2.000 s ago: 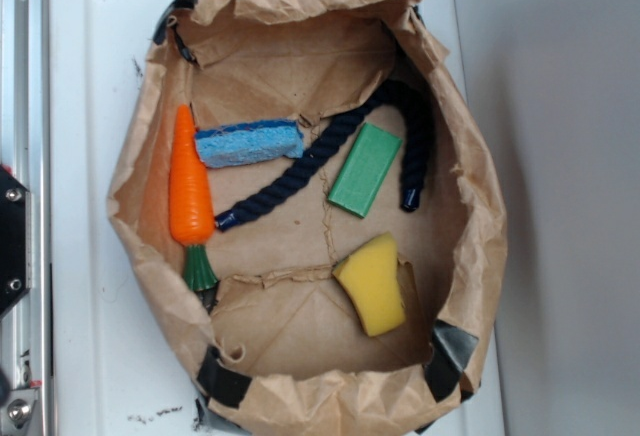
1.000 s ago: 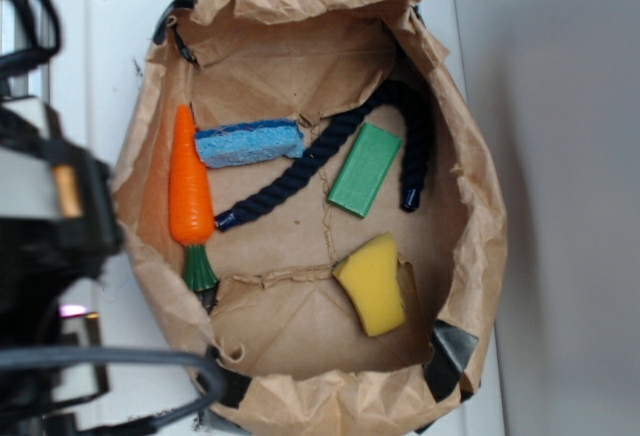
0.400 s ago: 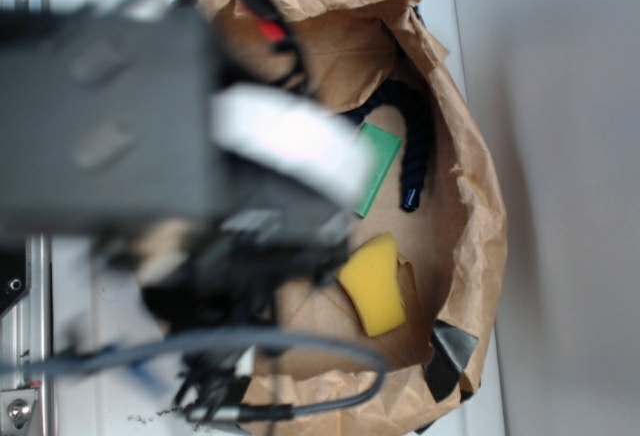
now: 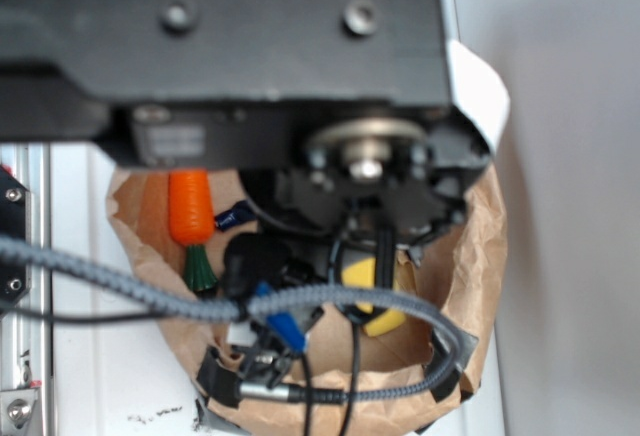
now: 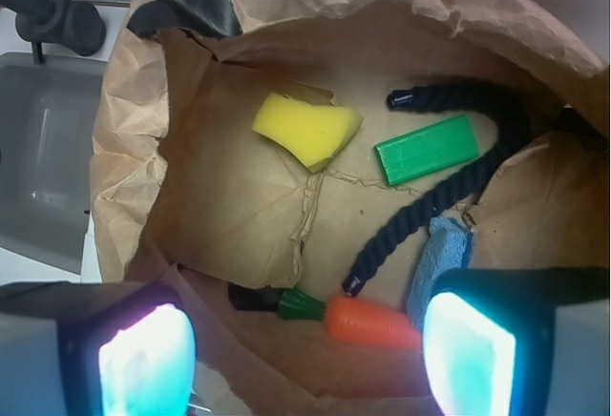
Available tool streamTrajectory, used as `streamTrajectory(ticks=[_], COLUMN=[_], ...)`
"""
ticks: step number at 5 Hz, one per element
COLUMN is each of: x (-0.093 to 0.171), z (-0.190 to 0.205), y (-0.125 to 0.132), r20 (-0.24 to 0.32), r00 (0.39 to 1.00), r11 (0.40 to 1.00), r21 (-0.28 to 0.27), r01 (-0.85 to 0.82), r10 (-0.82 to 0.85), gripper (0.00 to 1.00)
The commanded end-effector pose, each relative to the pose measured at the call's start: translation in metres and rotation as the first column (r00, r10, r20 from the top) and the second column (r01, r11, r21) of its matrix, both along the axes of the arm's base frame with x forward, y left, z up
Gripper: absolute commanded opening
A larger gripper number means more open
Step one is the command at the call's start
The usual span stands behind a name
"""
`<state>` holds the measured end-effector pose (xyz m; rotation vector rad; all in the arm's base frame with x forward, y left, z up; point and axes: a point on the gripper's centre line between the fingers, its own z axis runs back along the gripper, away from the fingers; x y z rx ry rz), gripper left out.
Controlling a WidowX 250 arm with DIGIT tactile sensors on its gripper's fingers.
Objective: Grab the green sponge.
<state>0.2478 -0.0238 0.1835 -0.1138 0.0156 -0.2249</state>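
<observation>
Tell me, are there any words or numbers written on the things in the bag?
None can be read in either view.
The green sponge: plain, no writing.
The yellow sponge: plain.
The blue sponge, toy carrot and dark rope: no labels.
The paper bag: no print showing.
The robot arm: blurred, nothing legible.

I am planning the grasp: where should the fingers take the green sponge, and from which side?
From above, across the short width at the middle of the green sponge. It lies flat on the paper bag, long and narrow, both long edges free; the dark rope curves around it without touching, which leaves room for the fingers.
</observation>
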Motion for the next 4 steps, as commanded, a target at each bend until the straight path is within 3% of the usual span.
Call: streamTrajectory(ticks=[1,2,3,4], x=[0.006,0.016,0.032,0.038], z=[0.014,-0.005,-0.026,-0.045], y=[0.0,0.023,0.036,0.04], r20=[0.058,0.1,0.12,0.144], r00=[0.998,0.991,0.986,0.979], r11=[1.0,0.992,0.989,0.988], r21=[-0.003,-0.079,-0.075,-0.033], r01=[-0.006,0.093,0.127,0.148], r10=[0.006,-0.085,-0.117,-0.142], gripper=[1.0,1.0,1.0,1.0])
